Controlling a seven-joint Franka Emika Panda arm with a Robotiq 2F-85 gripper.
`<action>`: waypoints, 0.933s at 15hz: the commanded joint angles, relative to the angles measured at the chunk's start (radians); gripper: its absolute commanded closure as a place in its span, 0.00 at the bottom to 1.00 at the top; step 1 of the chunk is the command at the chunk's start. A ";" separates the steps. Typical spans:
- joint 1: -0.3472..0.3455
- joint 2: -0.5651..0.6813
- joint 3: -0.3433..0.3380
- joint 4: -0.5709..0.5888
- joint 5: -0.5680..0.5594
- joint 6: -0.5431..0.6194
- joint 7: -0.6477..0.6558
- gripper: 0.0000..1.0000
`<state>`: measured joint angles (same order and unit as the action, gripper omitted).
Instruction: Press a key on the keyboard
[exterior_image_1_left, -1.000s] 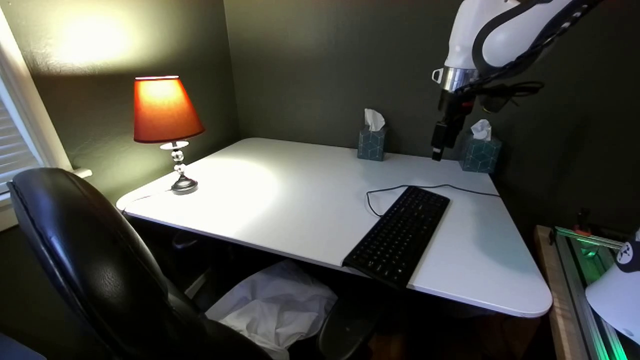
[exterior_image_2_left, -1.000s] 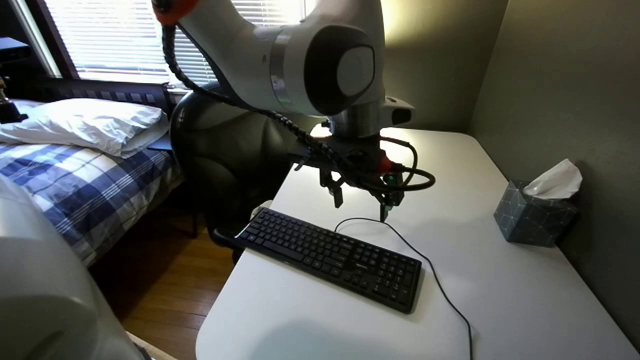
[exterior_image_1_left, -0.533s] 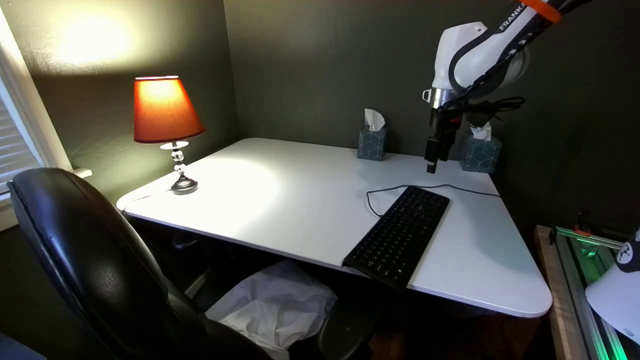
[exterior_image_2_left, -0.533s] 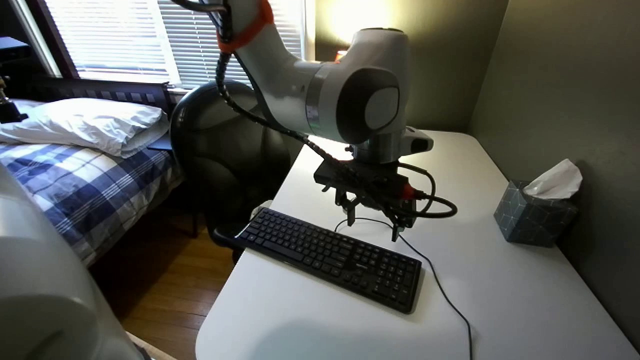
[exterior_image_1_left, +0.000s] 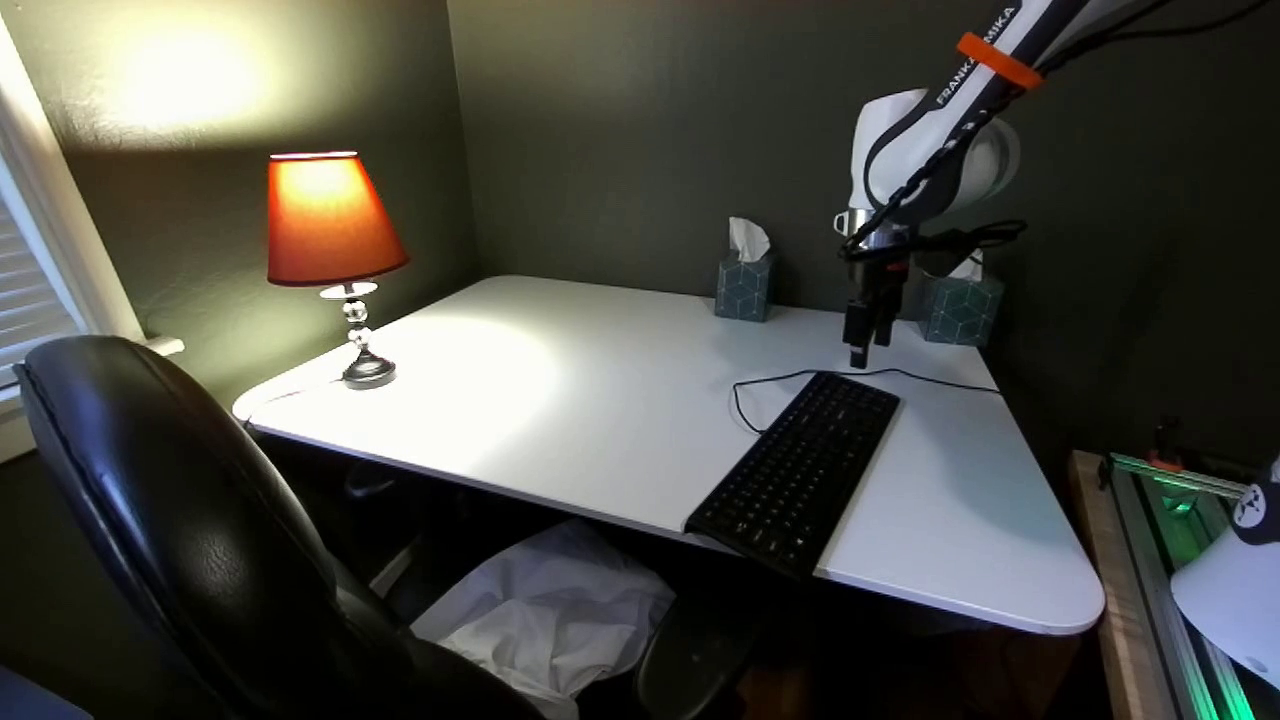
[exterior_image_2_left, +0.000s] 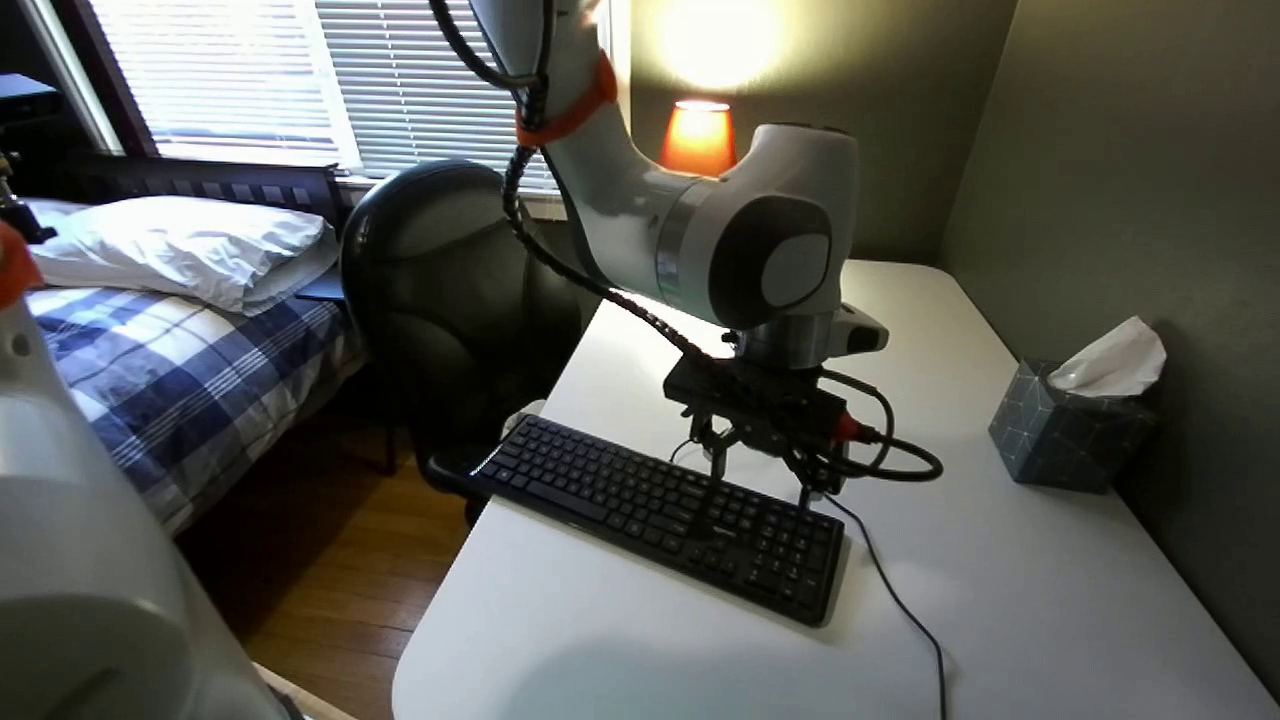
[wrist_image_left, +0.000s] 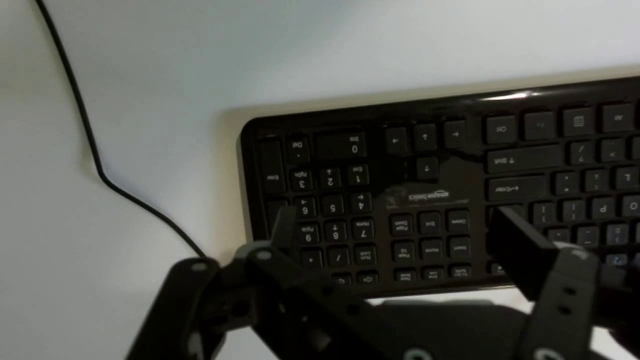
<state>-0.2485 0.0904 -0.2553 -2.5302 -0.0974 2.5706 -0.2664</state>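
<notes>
The long black keyboard lies on the white desk in both exterior views (exterior_image_1_left: 805, 460) (exterior_image_2_left: 640, 505). In the wrist view the keyboard (wrist_image_left: 435, 182) appears upside down, with its number pad on the left. Its thin black cable (wrist_image_left: 102, 172) runs over the desk beside the number-pad end. My gripper (exterior_image_2_left: 762, 488) is open and empty, above the number-pad end of the keyboard. In the wrist view the open fingers (wrist_image_left: 394, 212) span from the number pad to the main keys. The fingertips seem to be above the keys; I cannot tell the exact gap.
A tissue box (exterior_image_2_left: 1070, 425) stands by the wall, and another tissue box (exterior_image_1_left: 743, 288) stands farther along. A lit orange lamp (exterior_image_1_left: 335, 220) is at the far end of the white desk (exterior_image_1_left: 600, 380). A black chair (exterior_image_1_left: 190, 520) stands at the desk's edge.
The arm and gripper have moved down and toward the keyboard's number-pad end. The fingers stay open. The keyboard has not moved.
</notes>
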 joint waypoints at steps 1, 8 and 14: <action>-0.027 0.073 0.005 0.040 0.047 0.016 -0.058 0.28; -0.035 0.087 0.006 0.049 0.026 -0.003 -0.040 0.52; -0.030 0.113 0.015 0.069 0.031 0.000 -0.039 0.95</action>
<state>-0.2779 0.1785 -0.2527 -2.4799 -0.0690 2.5706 -0.3097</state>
